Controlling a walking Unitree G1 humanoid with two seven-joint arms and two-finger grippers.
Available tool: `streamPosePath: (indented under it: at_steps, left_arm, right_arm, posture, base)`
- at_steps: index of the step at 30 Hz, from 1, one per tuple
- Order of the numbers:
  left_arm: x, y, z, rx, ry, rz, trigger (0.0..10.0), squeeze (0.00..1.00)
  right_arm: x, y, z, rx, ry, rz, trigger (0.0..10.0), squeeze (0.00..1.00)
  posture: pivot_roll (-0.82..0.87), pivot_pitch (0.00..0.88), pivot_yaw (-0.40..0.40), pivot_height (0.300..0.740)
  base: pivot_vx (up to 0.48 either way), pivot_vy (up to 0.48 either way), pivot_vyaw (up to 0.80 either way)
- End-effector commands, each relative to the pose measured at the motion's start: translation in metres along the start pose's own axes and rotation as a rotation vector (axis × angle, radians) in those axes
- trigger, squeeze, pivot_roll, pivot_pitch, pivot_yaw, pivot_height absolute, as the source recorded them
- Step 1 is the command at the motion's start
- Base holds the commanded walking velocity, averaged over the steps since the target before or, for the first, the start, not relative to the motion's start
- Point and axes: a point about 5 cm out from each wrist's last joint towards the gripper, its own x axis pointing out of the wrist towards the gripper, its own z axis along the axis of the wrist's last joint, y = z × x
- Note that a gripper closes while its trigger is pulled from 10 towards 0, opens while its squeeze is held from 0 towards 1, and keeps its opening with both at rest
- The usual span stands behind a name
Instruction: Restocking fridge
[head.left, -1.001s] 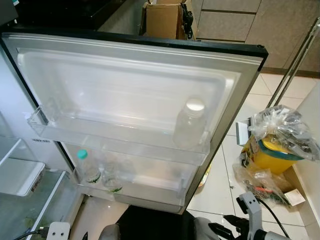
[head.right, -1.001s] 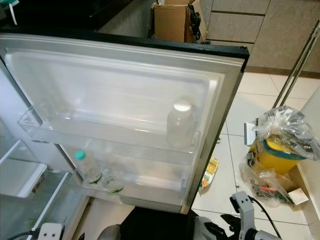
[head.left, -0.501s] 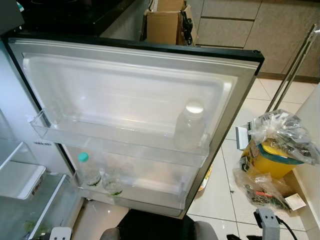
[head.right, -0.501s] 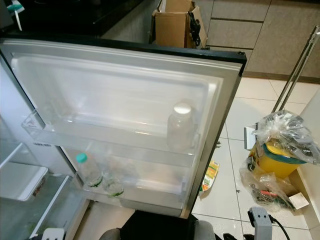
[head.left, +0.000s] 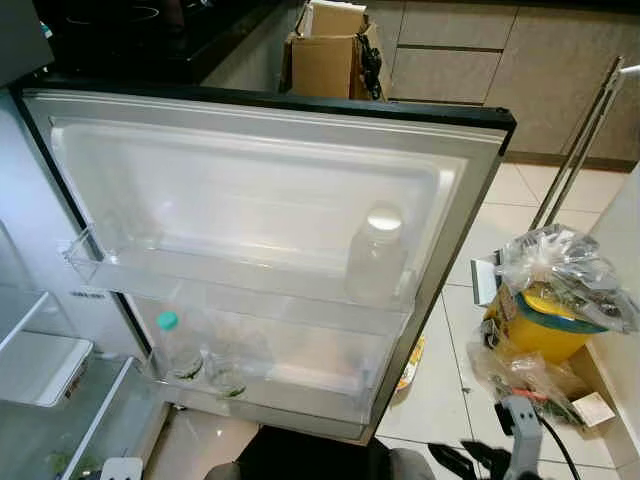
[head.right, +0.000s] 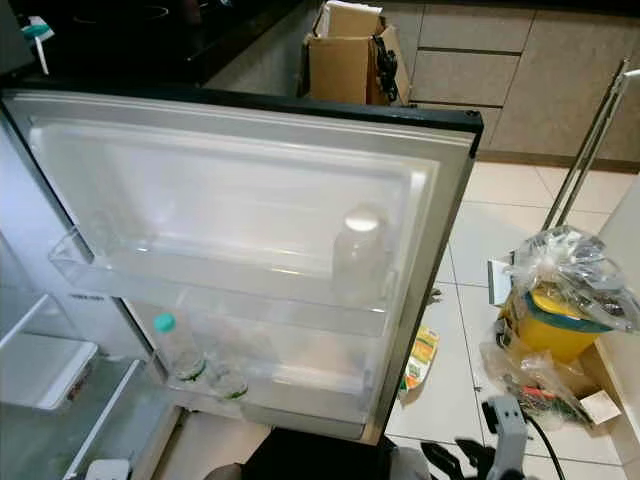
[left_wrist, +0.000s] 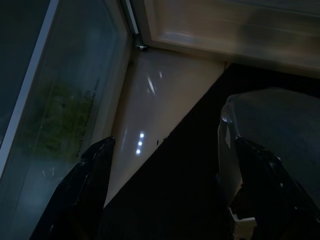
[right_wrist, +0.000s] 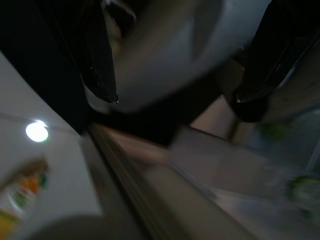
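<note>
— What's the room like from where you stand?

— A kitchen with pale floor tiles (head.left: 520, 195) and beige cabinets (head.left: 455, 45) along the far wall. A cardboard box (head.left: 325, 50) sits on the floor behind the open fridge door (head.left: 260, 180), which swings out right in front of me.

— What's in the door?

— The upper shelf (head.left: 240, 275) holds one clear bottle with a white cap (head.left: 378, 255), standing upright near its right end. The lower shelf (head.left: 270, 375) has a small bottle with a teal cap (head.left: 175, 345) at its left end, and next to it another small clear bottle (head.right: 225, 380) that I can't make out well.

— Anything else nearby?

— To my right on the floor, a plastic bag (head.left: 560, 265) puffs over a yellow tub (head.left: 540, 325), with more wrapped items below it. A small carton (head.right: 422, 357) lies on the tiles just past the door's edge.

— And your hands?

— My right gripper (right_wrist: 175, 95) hangs low by the bottom of the door, fingers spread apart and empty. My left gripper (left_wrist: 172, 190) is down by the fridge's base, fingers wide too, gripping nothing
</note>
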Motion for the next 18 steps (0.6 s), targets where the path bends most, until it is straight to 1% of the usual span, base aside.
streamPosePath:
  at_steps: [1, 3, 4, 5, 6, 8, 9, 11, 13, 17, 18]
  left_arm:
    - [-0.002, -0.001, -0.006, 0.001, 0.034, -0.001, 10.0, 0.00]
    - [-0.002, -0.003, -0.007, -0.002, 0.037, -0.001, 10.0, 0.00]
    - [-0.002, -0.003, -0.007, -0.002, 0.037, -0.001, 10.0, 0.00]
    - [-0.002, -0.004, -0.007, -0.002, 0.037, -0.002, 10.0, 0.00]
    - [-0.002, -0.004, -0.007, -0.002, 0.037, -0.002, 10.0, 0.00]
    - [-0.002, -0.007, -0.009, -0.004, 0.039, -0.006, 10.0, 0.00]
    - [-0.002, -0.007, -0.009, -0.004, 0.039, -0.006, 10.0, 0.00]
    - [-0.003, -0.008, -0.010, -0.005, 0.044, -0.009, 10.0, 0.00]
    - [-0.003, -0.008, -0.011, -0.004, 0.049, -0.009, 10.0, 0.00]
    - [-0.003, -0.008, -0.011, -0.003, 0.051, -0.008, 10.0, 0.00]
    - [-0.003, -0.007, -0.011, -0.002, 0.052, -0.007, 10.0, 0.00]
  right_arm:
    - [0.000, 0.005, 0.002, -0.012, 0.020, 0.087, 10.0, 0.00]
    - [0.001, 0.014, 0.008, -0.065, 0.057, 0.225, 10.0, 0.00]
    - [0.001, 0.014, 0.008, -0.065, 0.057, 0.225, 10.0, 0.00]
    - [0.001, 0.017, 0.010, -0.081, 0.072, 0.268, 10.0, 0.00]
    - [0.001, 0.017, 0.010, -0.081, 0.072, 0.268, 10.0, 0.00]
    - [-0.001, 0.023, 0.014, -0.113, 0.099, 0.348, 10.0, 0.00]
    - [-0.001, 0.023, 0.014, -0.113, 0.099, 0.348, 10.0, 0.00]
    - [-0.003, 0.027, 0.018, -0.148, 0.117, 0.397, 10.0, 0.00]
    - [-0.003, 0.032, 0.023, -0.164, 0.112, 0.438, 10.0, 0.00]
    - [-0.003, 0.035, 0.026, -0.171, 0.108, 0.461, 10.0, 0.00]
    - [-0.003, 0.038, 0.030, -0.180, 0.103, 0.480, 10.0, 0.00]
  posture:
    - [-0.09, 0.074, -0.032, 0.590]
    - [-0.09, 0.075, -0.035, 0.590]
    - [-0.09, 0.075, -0.035, 0.590]
    - [-0.09, 0.075, -0.037, 0.590]
    - [-0.09, 0.075, -0.037, 0.590]
    - [-0.09, 0.075, -0.038, 0.590]
    - [-0.09, 0.075, -0.038, 0.590]
    - [-0.09, 0.076, -0.039, 0.590]
    - [-0.09, 0.077, -0.040, 0.590]
    - [-0.09, 0.077, -0.040, 0.590]
    - [-0.08, 0.078, -0.037, 0.590]
  base:
    - [0.000, 0.000, 0.00]
    - [0.000, 0.000, 0.00]
    - [0.000, 0.000, 0.00]
    - [0.000, 0.000, 0.00]
    - [0.000, 0.000, 0.00]
    - [0.000, 0.000, 0.00]
    - [0.000, 0.000, 0.00]
    - [0.000, 0.000, 0.00]
    - [0.000, 0.000, 0.00]
    - [0.000, 0.000, 0.00]
    - [0.000, 0.000, 0.00]
